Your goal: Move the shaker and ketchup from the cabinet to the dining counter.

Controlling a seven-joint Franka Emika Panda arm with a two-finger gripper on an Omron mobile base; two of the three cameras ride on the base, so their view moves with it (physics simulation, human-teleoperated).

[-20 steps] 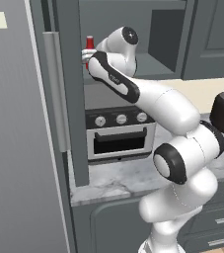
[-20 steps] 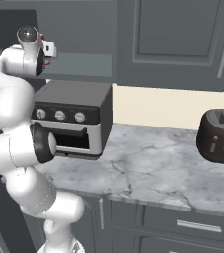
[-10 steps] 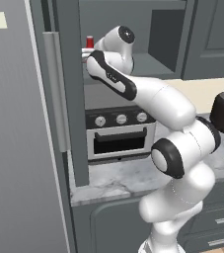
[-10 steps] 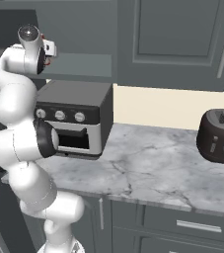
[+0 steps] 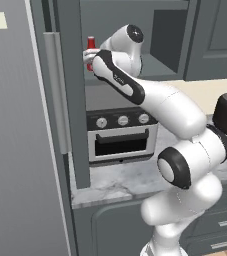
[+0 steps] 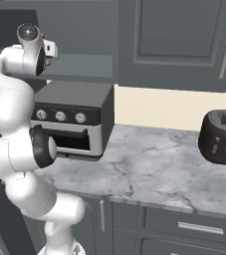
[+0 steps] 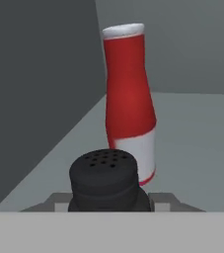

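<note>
Since 1 second ago the arm has barely shifted, its hand staying up inside the open cabinet [image 5: 165, 45]. From the hand view, the shaker [image 7: 108, 180] sits at the bottom centre, right at the gripper's mouth, its perforated top facing up. The gripper [image 5: 87, 59] has closed on it, with the fingertips against its sides. Just beyond the shaker, the ketchup [image 7: 129, 99] stands upright on the cabinet shelf. Below sits the toaster oven [image 6: 72, 119].
</note>
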